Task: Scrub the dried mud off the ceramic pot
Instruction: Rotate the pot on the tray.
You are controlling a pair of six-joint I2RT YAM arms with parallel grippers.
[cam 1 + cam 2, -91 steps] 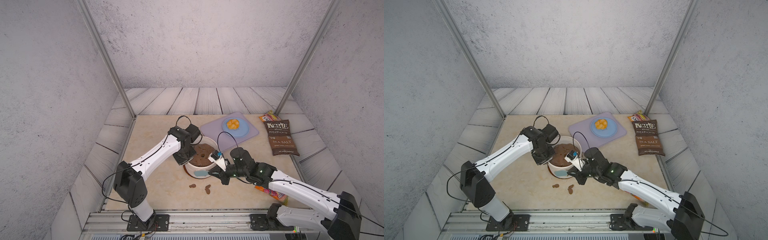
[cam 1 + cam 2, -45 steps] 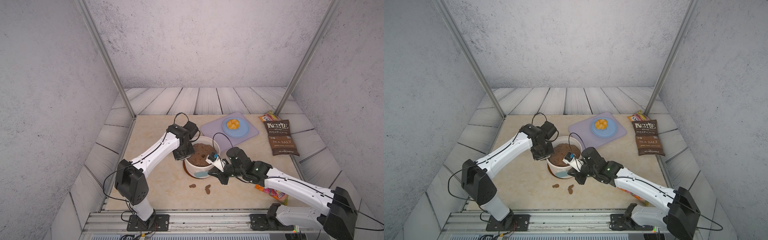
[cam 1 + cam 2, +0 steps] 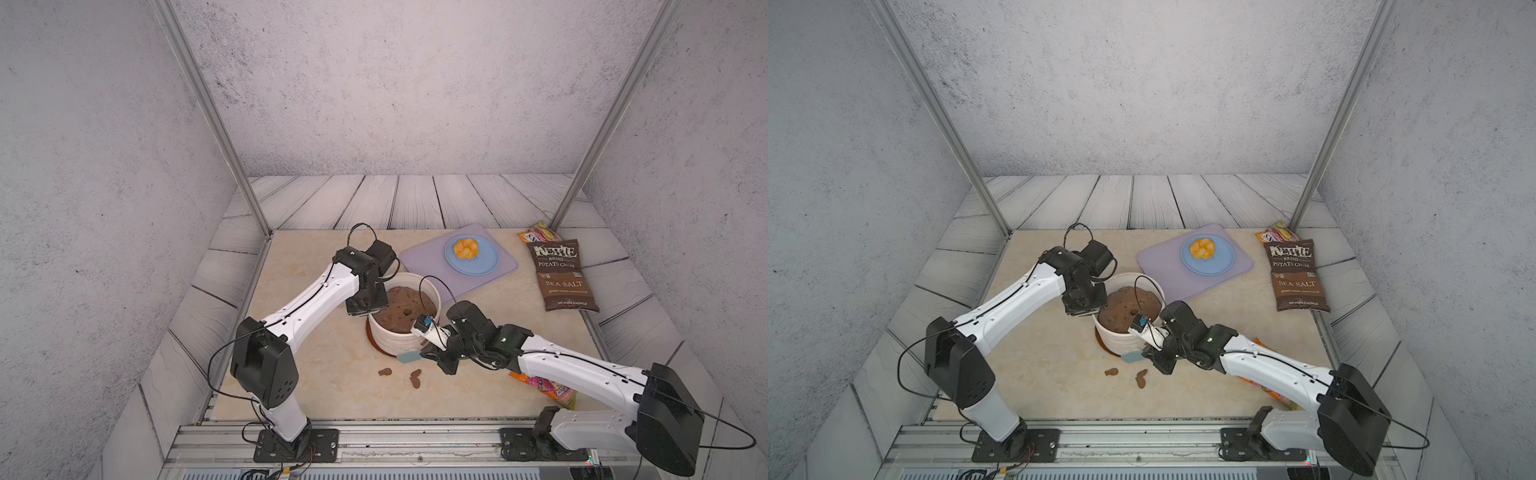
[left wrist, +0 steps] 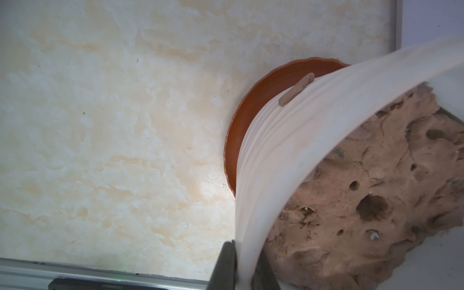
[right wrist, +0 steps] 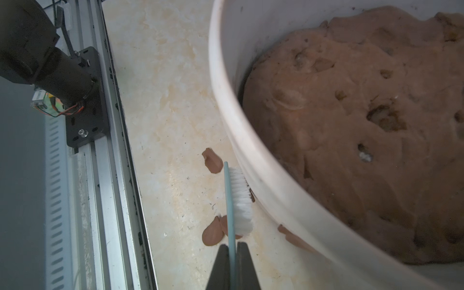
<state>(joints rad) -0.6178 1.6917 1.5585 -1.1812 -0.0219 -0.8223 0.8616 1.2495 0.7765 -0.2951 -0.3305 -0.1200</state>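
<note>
— So, in both top views, which step is this?
— Scrubbing, I'd judge. The left gripper (image 3: pixel 365 309) is clamped on the rim of the ceramic pot (image 3: pixel 398 338), which stands mid-table on its saucer (image 3: pixel 378 348). The right gripper (image 3: pixel 431 355) pinches a teal brush (image 3: pixel 409 356) low at the near wall. Two flakes of dried mud (image 3: pixel 385 372) lie on the table (image 3: pixel 324 365) just in front.
— Left wrist view?
— Jaws straddle the rim, closed on it. A patch of dried mud (image 4: pixel 296 89) clings to the ribbed wall above the saucer.
— Right wrist view?
— Jaws shut on the brush handle, bristles (image 5: pixel 241 198) facing the wall; the rim hides the contact. More dried mud (image 5: pixel 293 237) looks stuck just beside them.
— Next move?
— Probably slide the bristles onto it, pressing lightly. Open table lies toward the rail (image 5: pixel 120 200); the saucer lip likely crowds the brush below.
</note>
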